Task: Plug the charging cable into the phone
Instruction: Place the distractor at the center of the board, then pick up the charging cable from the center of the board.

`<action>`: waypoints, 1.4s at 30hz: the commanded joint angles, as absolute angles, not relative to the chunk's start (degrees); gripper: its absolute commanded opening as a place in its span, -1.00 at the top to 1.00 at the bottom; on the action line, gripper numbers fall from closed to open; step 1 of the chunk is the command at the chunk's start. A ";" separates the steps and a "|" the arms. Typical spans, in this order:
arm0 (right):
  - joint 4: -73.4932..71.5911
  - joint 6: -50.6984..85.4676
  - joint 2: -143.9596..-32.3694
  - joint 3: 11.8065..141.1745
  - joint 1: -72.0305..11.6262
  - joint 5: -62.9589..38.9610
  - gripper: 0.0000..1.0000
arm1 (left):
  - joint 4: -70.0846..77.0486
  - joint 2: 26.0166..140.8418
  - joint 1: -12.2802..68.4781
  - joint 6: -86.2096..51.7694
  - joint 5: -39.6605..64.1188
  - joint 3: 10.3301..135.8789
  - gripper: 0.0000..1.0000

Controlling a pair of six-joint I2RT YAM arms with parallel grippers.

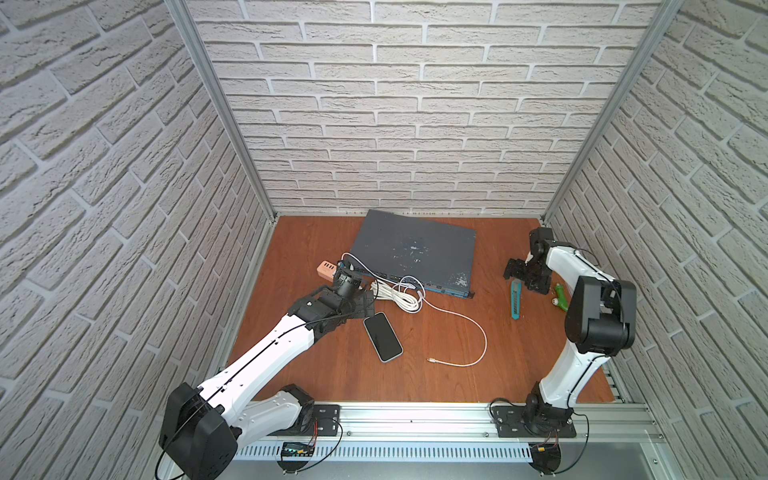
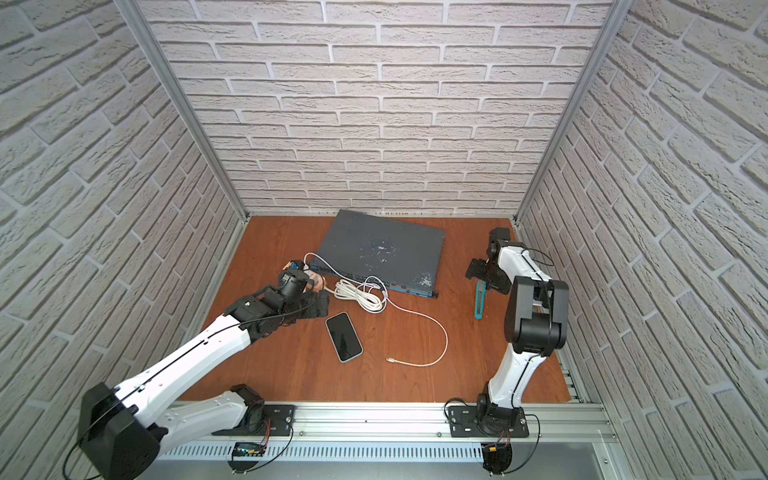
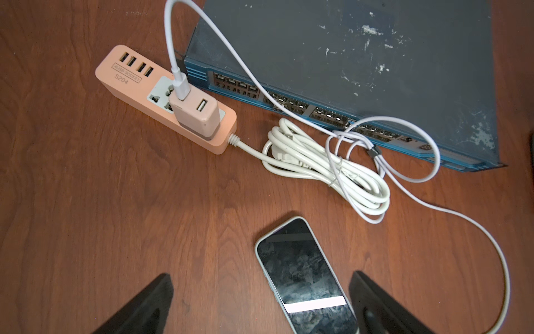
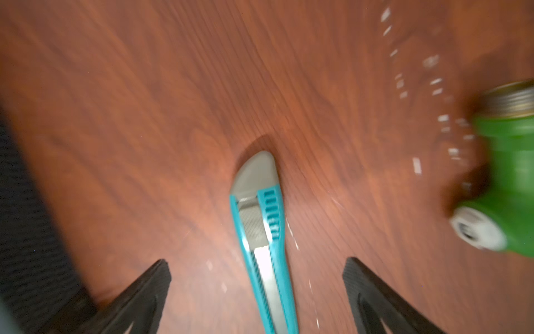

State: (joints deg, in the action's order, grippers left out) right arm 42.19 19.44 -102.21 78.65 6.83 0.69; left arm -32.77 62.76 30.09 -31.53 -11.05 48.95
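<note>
**Top views.**
- Phone [image 1: 383,336]: flat on the wooden table [image 1: 332,382], screen up, nothing plugged in.
- Charging cable [image 1: 482,332]: arcs out from beside the network switch [image 1: 415,253]. Its connector tip [image 1: 431,360] lies loose, near the phone's nearer end but apart from it.
- Left gripper [image 1: 368,307]: at the phone's far end.
- Right gripper [image 1: 519,278]: well apart from the phone, above a teal utility knife [image 1: 515,301], with a green fitting [image 1: 562,297] beside it.

**Left wrist.**
- Fingers [image 3: 138,306]: spread wide and empty, straddling the phone. One is just beside the rim; contact unclear.
- Power strip [image 3: 161,95]: reads "4USB SOCKET" and "S204".
- Pink adapter [image 3: 196,115]: the charging cable starts here, then threads past the coiled cord [image 3: 326,170].

**Right wrist (blurred).**
- Jaws spread, with the knife between them, ungripped.

**Hazards.**
- Closing the right gripper here would take the knife, not the cable.
- A tug on the cable may snag the coiled cord or drag the strip.
- The phone may slide if it is not held during insertion.
- Which end of the phone holds the port cannot be told.
</note>
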 commanded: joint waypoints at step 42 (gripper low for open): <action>44.96 14.71 -87.47 53.70 -54.99 -4.88 -0.05 | -32.16 59.21 33.97 -35.01 -3.41 44.99 -0.88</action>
